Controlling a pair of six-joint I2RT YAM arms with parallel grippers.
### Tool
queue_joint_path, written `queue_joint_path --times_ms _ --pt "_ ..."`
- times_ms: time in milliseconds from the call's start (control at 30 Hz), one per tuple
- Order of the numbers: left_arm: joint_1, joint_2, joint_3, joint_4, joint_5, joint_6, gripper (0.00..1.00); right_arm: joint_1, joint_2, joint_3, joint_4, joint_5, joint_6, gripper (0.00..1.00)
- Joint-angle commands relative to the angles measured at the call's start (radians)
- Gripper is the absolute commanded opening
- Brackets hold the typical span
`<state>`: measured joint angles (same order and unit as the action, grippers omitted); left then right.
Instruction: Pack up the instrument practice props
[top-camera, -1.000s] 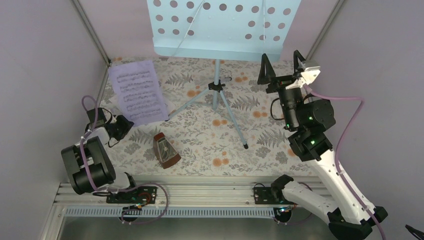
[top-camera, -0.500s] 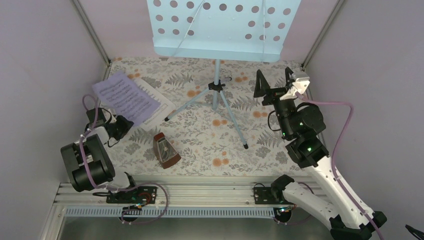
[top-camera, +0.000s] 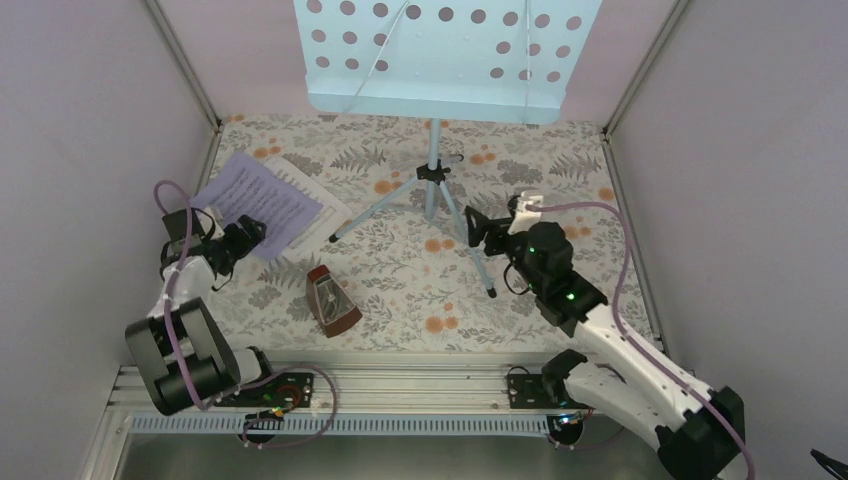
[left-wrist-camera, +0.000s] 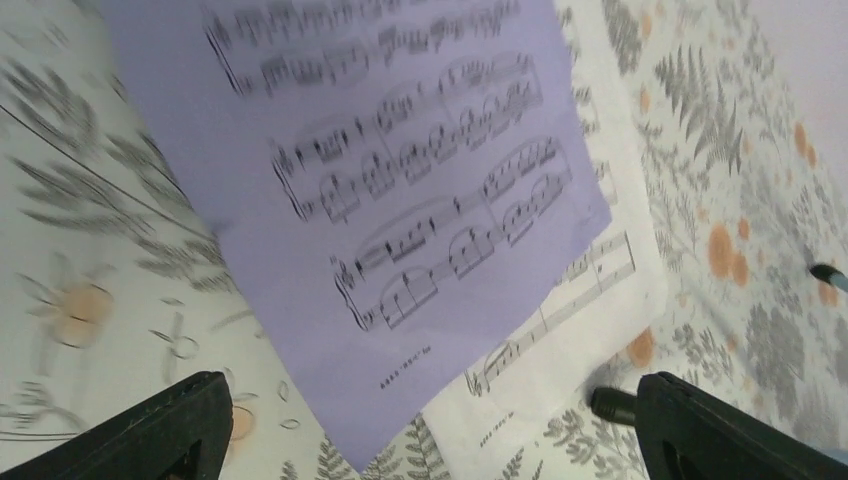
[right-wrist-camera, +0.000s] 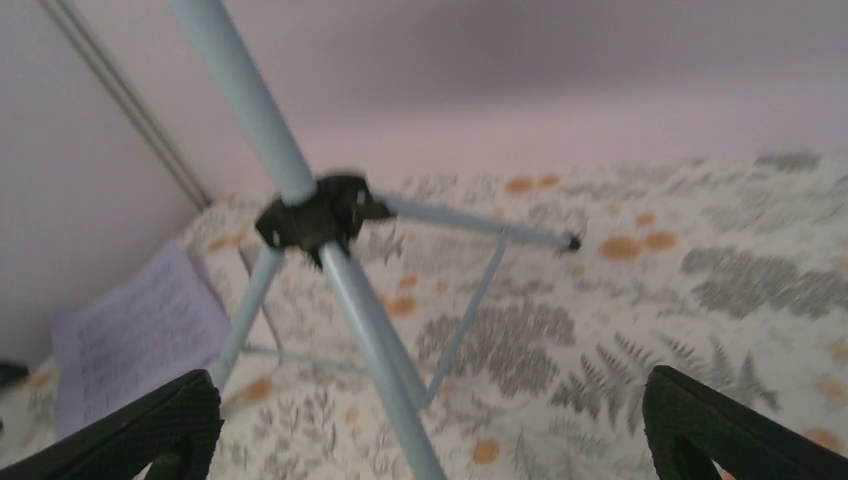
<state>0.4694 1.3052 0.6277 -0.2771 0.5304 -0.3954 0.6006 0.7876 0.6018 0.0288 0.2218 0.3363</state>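
LEFT: left gripper (top-camera: 243, 238) is hovering with jaws spread, grasping nothing, at the lavender page (top-camera: 255, 198) | PAGES: lavender page is lying over the white page (top-camera: 322, 212), back-left on the table (top-camera: 540, 160) | RIGHT: right gripper (right-wrist-camera: 430, 425) is hanging released, short of the music stand (top-camera: 432, 172) | METRONOME: metronome (top-camera: 332, 302) is sitting near the front, apart from both.
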Motion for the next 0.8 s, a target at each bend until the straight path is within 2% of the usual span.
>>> queue_joint_path --times_ms 0,233,333,533,600,667,767 --pt "-0.004 -0.129 0.057 -0.068 -0.190 0.043 1.00 0.001 0.115 -0.007 0.072 -0.144 -0.009 1.00" --pt "-0.123 -0.292 0.155 -0.155 -0.448 0.110 1.00 0.002 0.336 -0.015 0.314 -0.283 -0.121 0.96" --pt "-0.174 -0.312 0.195 -0.161 -0.487 0.129 1.00 0.001 0.446 0.033 0.348 -0.268 -0.178 0.88" --pt "-0.204 -0.299 0.258 -0.157 -0.505 0.141 1.00 0.001 0.585 0.150 0.315 -0.195 -0.234 0.73" --pt "-0.209 -0.298 0.268 -0.147 -0.496 0.136 1.00 0.001 0.609 0.154 0.326 -0.190 -0.250 0.56" --pt "-0.219 -0.302 0.282 -0.136 -0.491 0.132 1.00 0.001 0.622 0.157 0.320 -0.179 -0.235 0.32" --pt "-0.236 -0.310 0.312 -0.124 -0.497 0.133 1.00 0.002 0.619 0.143 0.314 -0.121 -0.190 0.10"
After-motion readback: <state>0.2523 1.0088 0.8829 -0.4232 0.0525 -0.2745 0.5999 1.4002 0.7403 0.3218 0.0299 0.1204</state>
